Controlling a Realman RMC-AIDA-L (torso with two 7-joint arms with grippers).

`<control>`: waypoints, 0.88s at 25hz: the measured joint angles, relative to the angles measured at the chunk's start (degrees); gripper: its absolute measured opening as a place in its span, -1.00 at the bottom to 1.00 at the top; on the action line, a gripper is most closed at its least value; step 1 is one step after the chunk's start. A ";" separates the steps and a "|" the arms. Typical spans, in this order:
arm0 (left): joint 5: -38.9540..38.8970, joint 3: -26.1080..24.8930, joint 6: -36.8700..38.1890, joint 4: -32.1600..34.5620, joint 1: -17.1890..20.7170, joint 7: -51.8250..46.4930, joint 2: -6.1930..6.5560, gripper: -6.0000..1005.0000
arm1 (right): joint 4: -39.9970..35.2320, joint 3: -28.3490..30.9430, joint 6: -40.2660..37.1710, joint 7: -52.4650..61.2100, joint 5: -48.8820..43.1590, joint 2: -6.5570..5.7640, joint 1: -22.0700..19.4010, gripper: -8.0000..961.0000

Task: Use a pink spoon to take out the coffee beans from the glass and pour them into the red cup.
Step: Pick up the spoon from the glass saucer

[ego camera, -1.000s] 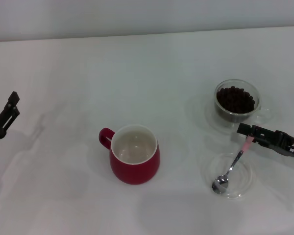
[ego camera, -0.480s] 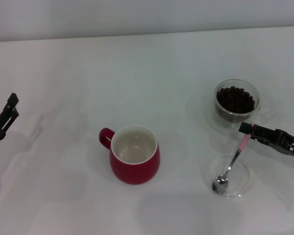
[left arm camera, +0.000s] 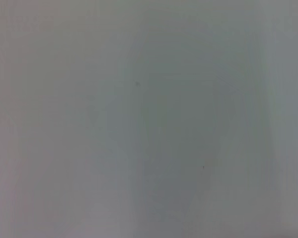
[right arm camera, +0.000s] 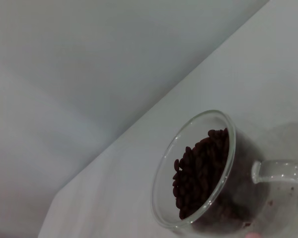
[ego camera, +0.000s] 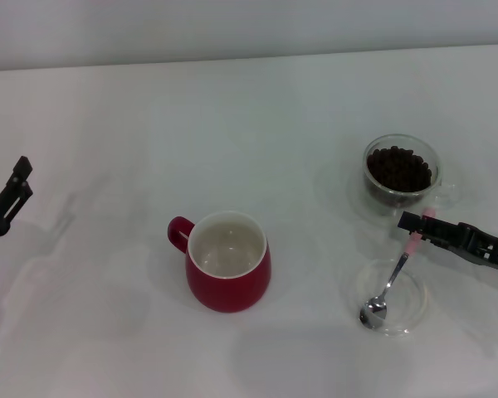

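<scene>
2 grippers in view, only 1 at work. Right gripper point(ego camera: 413, 224) reaching in from the right edge, fingers closing around the pale pink handle of the pink spoon point(ego camera: 388, 286). Spoon tilted, metal bowl down in the shallow clear dish point(ego camera: 415, 308) toward the near right of the white table point(ego camera: 249, 116). Glass point(ego camera: 401, 172) just behind the gripper, holding the coffee beans point(ego camera: 397, 170), clear side handle pointing right. Same glass point(right arm camera: 198, 173) close up from the right wrist. Red cup point(ego camera: 227, 261) well to the left, upright, white inside bare, loop handle pointing left. Left gripper point(ego camera: 15, 189) parked at the far left edge, cannot tell whether spread or pressed together.
</scene>
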 joint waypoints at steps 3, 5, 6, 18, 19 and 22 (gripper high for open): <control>0.00 0.00 0.24 0.00 -0.10 0.00 0.00 0.52 | 0.00 0.03 0.00 -0.05 0.00 -0.01 0.03 0.14; 0.00 0.00 0.38 0.00 -0.16 0.00 0.00 0.52 | 0.00 0.18 -0.02 -0.22 0.01 -0.03 -0.02 0.14; 0.00 0.00 0.40 0.00 -0.18 0.00 0.00 0.52 | 0.00 0.23 -0.12 -0.29 0.06 -0.07 -0.10 0.14; 0.00 0.00 0.72 -0.04 -0.26 0.00 -0.08 0.52 | 0.01 0.36 -1.63 -0.18 0.45 -0.22 -0.15 -0.30; 0.00 0.00 0.88 -0.04 -0.26 0.00 -0.09 0.52 | 0.00 0.36 -1.62 -0.17 0.51 -0.19 -0.11 -0.32; -0.01 0.00 1.29 -0.02 -0.27 0.00 -0.09 0.52 | 0.01 0.36 -1.70 -0.08 0.52 -0.06 0.02 -0.45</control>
